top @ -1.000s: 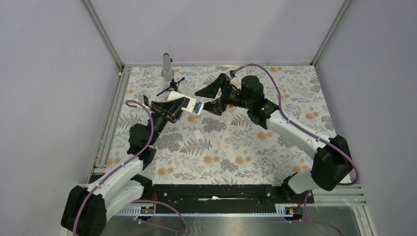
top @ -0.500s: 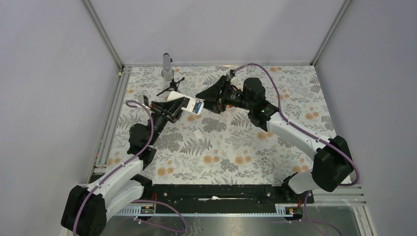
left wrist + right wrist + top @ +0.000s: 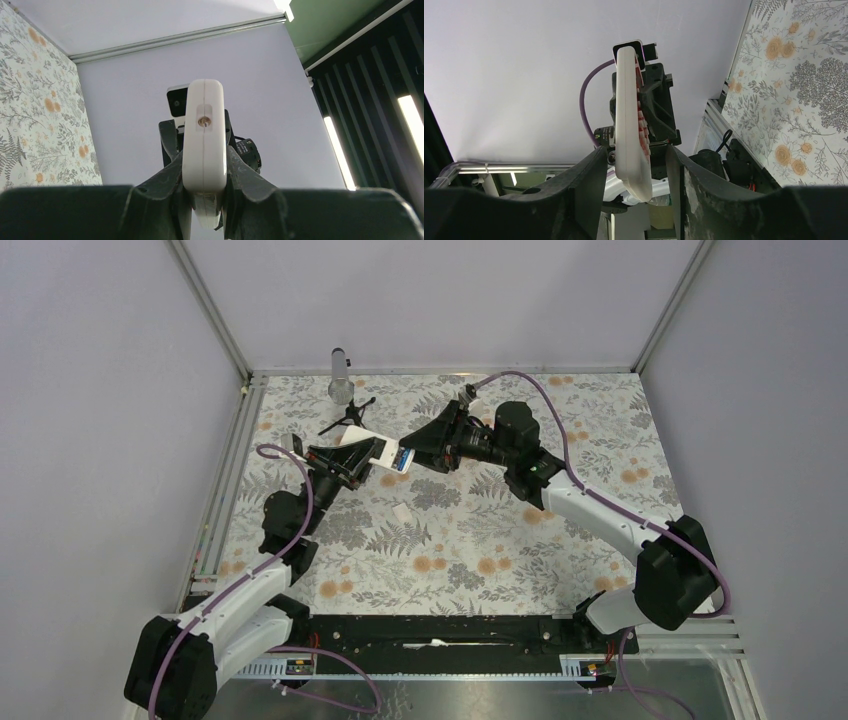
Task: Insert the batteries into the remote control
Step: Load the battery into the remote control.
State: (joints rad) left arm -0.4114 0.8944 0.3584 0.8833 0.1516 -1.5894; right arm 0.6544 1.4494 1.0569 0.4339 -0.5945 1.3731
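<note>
The remote control (image 3: pixel 378 452) is a white handset held level above the table, with my left gripper (image 3: pixel 348 458) shut on its middle. In the left wrist view its plain white edge (image 3: pixel 204 135) stands pinched between the two jaws. My right gripper (image 3: pixel 414 448) straddles the remote's right end. In the right wrist view the remote (image 3: pixel 629 125) shows red buttons and stands between the fingers (image 3: pixel 589 190) with a gap on each side, so the jaws are open. A small blue patch (image 3: pixel 401 460) shows at the remote's right end; I cannot tell whether it is one of the batteries.
A small flat white piece (image 3: pixel 402 512) lies on the floral mat below the remote. A clear tube (image 3: pixel 340 375) stands at the back left, with a small black stand (image 3: pixel 348 417) beside it. Metal rails (image 3: pixel 225 480) run along the left edge.
My right gripper has stayed nearly in place at the remote's right end and its jaws have narrowed. The left gripper and the remote have stayed put.
</note>
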